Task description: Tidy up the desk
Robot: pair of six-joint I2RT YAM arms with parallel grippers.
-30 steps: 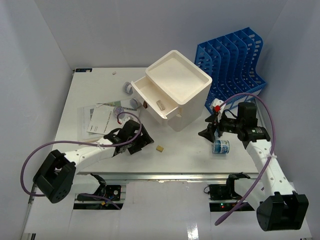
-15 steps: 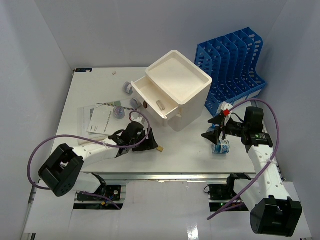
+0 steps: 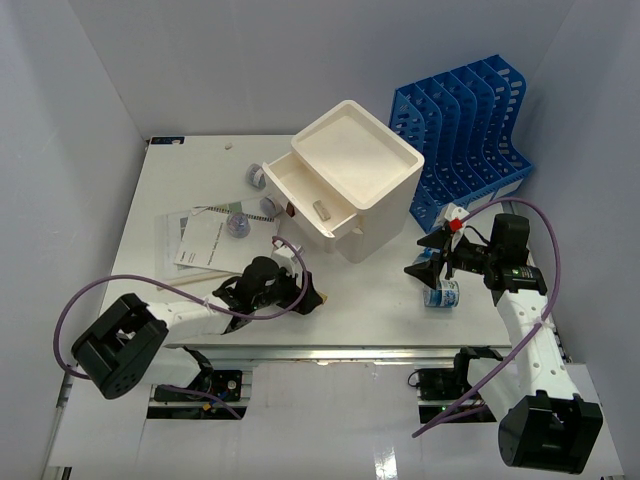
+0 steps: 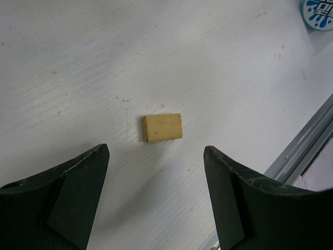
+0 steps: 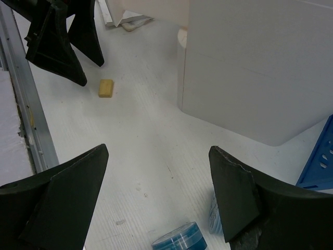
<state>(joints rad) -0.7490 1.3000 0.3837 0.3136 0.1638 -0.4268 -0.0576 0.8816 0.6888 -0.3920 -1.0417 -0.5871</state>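
The desk [image 3: 190,180] is a wide white tabletop with a metal rail [image 3: 360,352] along its front. A small tan block [image 3: 321,297] lies on it near the front. My left gripper [image 3: 306,294] hangs low just left of the block, open. In the left wrist view the tan block [image 4: 162,127] lies just ahead of the gap between the fingers of the left gripper [image 4: 156,148], untouched. My right gripper [image 3: 420,264] is open over the desk right of the drawer box. Its own view shows the right gripper [image 5: 158,148] empty, with blue tape rolls [image 5: 179,239] below it.
A white drawer box [image 3: 352,170] stands mid-desk with its top drawer [image 3: 300,190] pulled out. A blue file rack [image 3: 465,125] stands at the back right. Booklets [image 3: 200,240] and small tape rolls [image 3: 238,225] lie at the left. A blue tape roll [image 3: 441,293] lies under the right arm.
My left gripper has slid right across the desk up to the tan block, staying open. The right arm shifted a little right and then held still.
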